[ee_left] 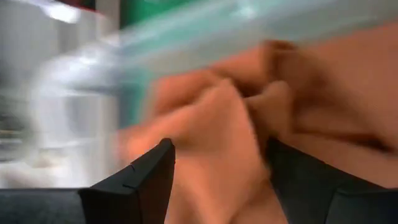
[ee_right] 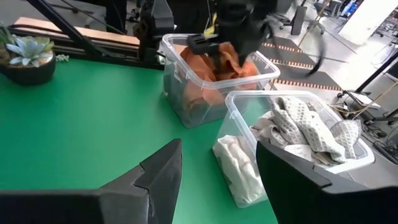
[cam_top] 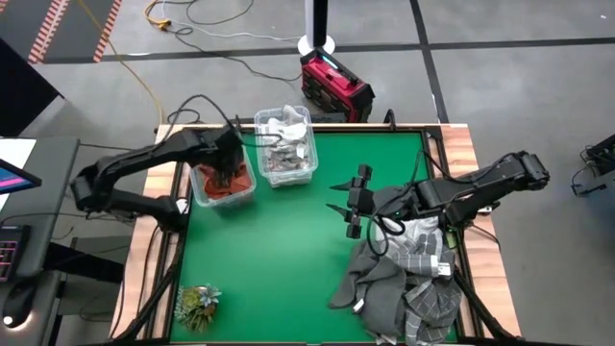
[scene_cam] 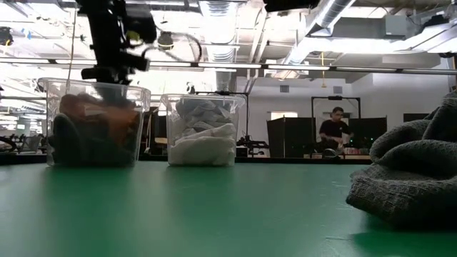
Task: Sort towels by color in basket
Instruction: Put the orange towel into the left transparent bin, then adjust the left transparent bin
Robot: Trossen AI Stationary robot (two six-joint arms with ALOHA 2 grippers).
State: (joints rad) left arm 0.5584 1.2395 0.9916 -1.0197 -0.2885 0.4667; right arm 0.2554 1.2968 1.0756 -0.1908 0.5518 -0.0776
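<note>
The left gripper (cam_top: 229, 165) hangs inside the mouth of the clear bin (cam_top: 198, 188) that holds the rust-orange towels (cam_top: 223, 183), its fingers (ee_left: 146, 177) spread apart with orange cloth bunched between them; the left wrist view is smeared, so it seems the cloth lies loose between the fingers rather than pinched, but that cannot be told for sure. The bin's walls close around this gripper on every side, and the only free way is upward. Just beside it stands a second clear bin (cam_top: 309, 163) with white and pale patterned towels (cam_top: 285, 144), the two bins near the far edge of the green table (cam_top: 279, 250). The right gripper (cam_top: 348, 203) hovers over the open middle of the mat, fingers wide and empty, with bare green between it and both bins. Behind it, a heap of dark grey and plaid towels (cam_top: 408, 284) fills the near right corner up to the table's wooden rim. A small plant (cam_top: 196, 306) sits at the near left corner, well apart. The low view alone shows the bins' height and the orange cloth pressed against the wall; the right wrist view shows both bins' open tops at once. A person (scene_cam: 333, 130) stands far back in the room.
</note>
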